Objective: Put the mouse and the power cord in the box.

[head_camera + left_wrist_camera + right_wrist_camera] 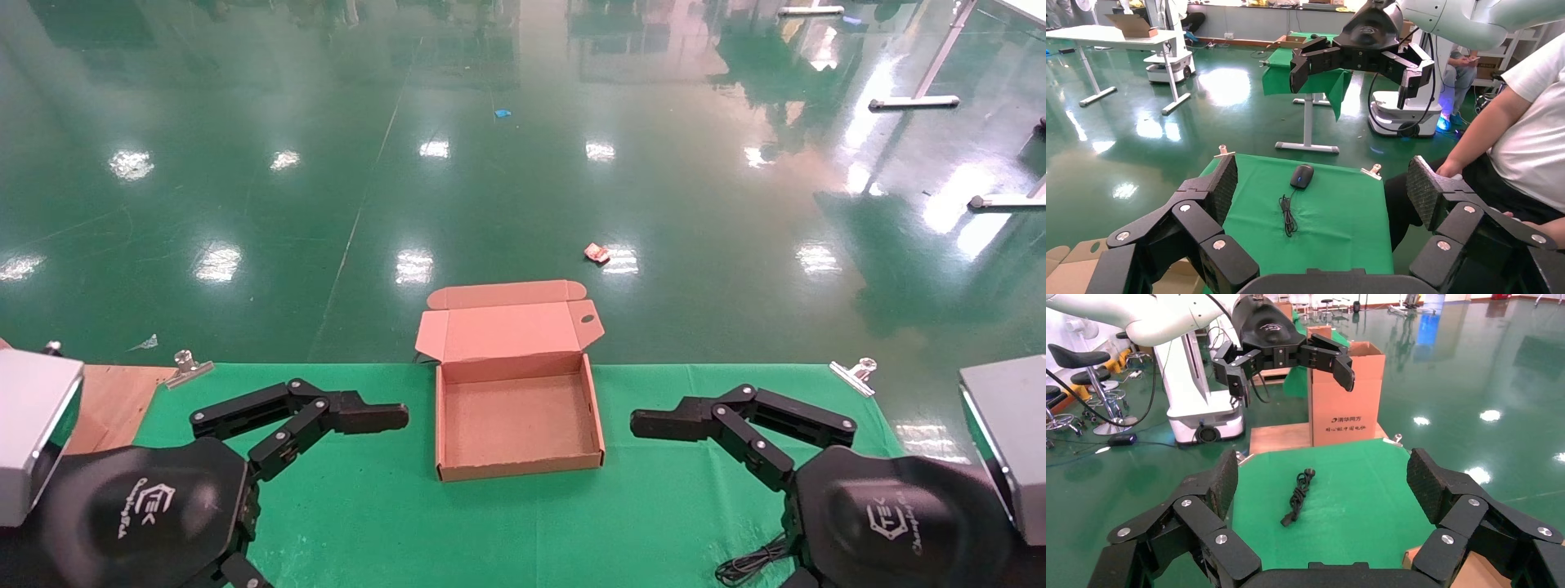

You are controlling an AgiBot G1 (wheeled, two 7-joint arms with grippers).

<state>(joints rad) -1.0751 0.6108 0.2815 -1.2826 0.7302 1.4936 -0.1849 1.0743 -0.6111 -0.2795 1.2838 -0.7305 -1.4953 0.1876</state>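
The brown cardboard box [519, 469] lies open in the middle of the green cloth, lid folded back, nothing inside. The black mouse [1302, 176] rests on the cloth at the table's right end, its thin wire [1288, 215] coiled beside it. In the head view only a bit of that wire [750, 565] shows under my right arm. The knotted black power cord [1297, 496] lies at the left end, hidden in the head view. My left gripper [1322, 184] hovers left of the box, open and holding nothing. To the box's right, my right gripper [1322, 476] is open too.
Metal clips [186, 365] [852, 374] pin the cloth at the far corners. A wooden board [114, 400] shows at the left end, with a tall cardboard carton [1346, 395] standing on it. A seated person [1526, 135] is close to the table's right end.
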